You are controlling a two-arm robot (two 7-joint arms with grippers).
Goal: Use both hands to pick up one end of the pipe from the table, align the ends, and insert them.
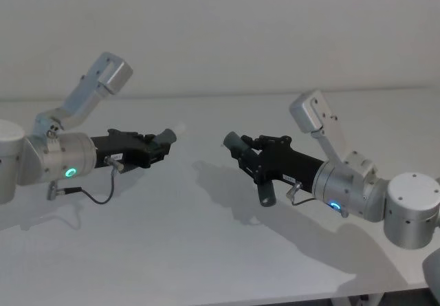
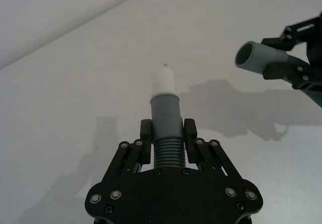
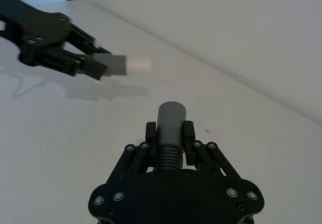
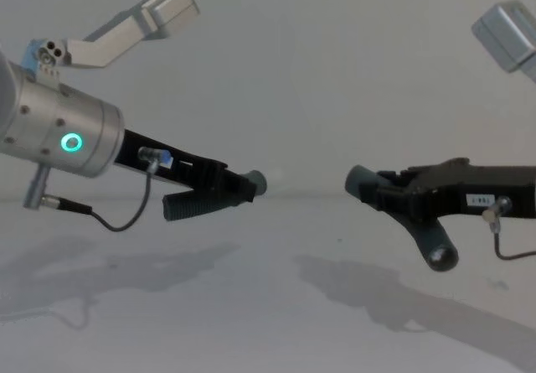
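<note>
Jaws of both grippers are closed, each on one of two hose pieces. The left gripper (image 2: 167, 133) clamps the ribbed section of the first pipe piece (image 2: 166, 114), whose smooth cuff ends in a pale whitish tip (image 2: 164, 79). The right gripper (image 3: 171, 136) clamps the second pipe piece (image 3: 171, 117), whose open grey cuff (image 2: 254, 57) has one free bent tail hanging below. Both pieces are held clear above the table (image 1: 206, 251), with the two ends facing each other, apart and not joined.

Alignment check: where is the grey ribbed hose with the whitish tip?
Head view, left: clamped in the black left pincer above the white table, facing the other hose's cuff, apart.
</note>
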